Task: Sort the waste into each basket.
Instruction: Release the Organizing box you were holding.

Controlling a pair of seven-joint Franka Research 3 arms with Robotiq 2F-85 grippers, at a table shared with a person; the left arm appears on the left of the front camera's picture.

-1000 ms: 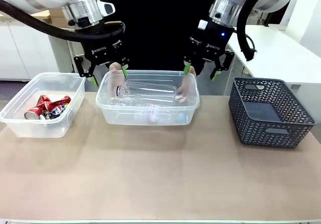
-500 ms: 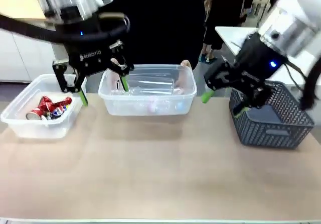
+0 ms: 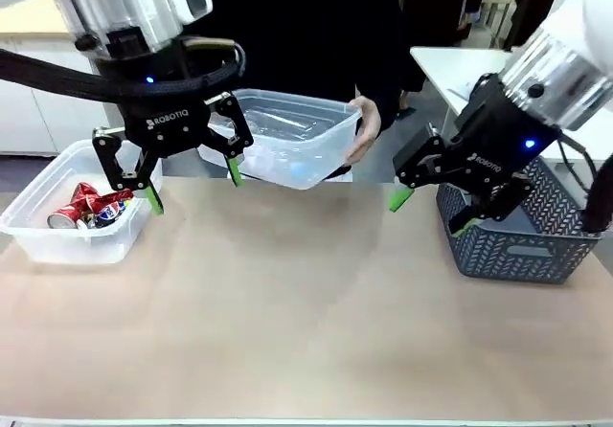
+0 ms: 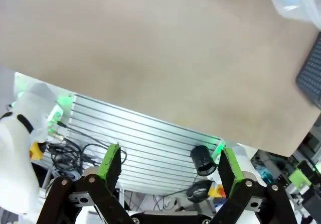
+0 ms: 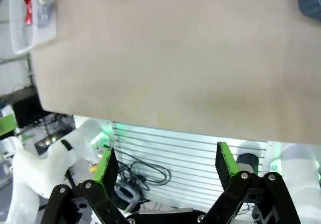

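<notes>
A person's hand (image 3: pixel 366 128) holds the middle clear tub (image 3: pixel 316 164) lifted off the table and tilted; clear plastic bottles (image 3: pixel 283 121) show blurred inside it. A second clear tub (image 3: pixel 38 231) at the left holds crushed red cans (image 3: pixel 91 205). The dark grey lattice basket (image 3: pixel 517 250) stands at the right. My left gripper (image 3: pixel 192 188) hangs open between the two tubs, holding nothing. My right gripper (image 3: pixel 431 213) hangs open just left of the grey basket, also holding nothing. The left wrist view has its open gripper (image 4: pixel 169 163), the right wrist view its own (image 5: pixel 165 162).
The tan table (image 3: pixel 306 331) stretches bare across the middle and front. In the left wrist view a corner of the lifted tub (image 4: pixel 296 0) and the grey basket (image 4: pixel 311 78) show. In the right wrist view the cans' tub (image 5: pixel 30 13) lies at top left.
The person has lifted and tilted the middle tub off the table. My left gripper moved slightly left and higher; my right gripper swung right toward the grey basket.
</notes>
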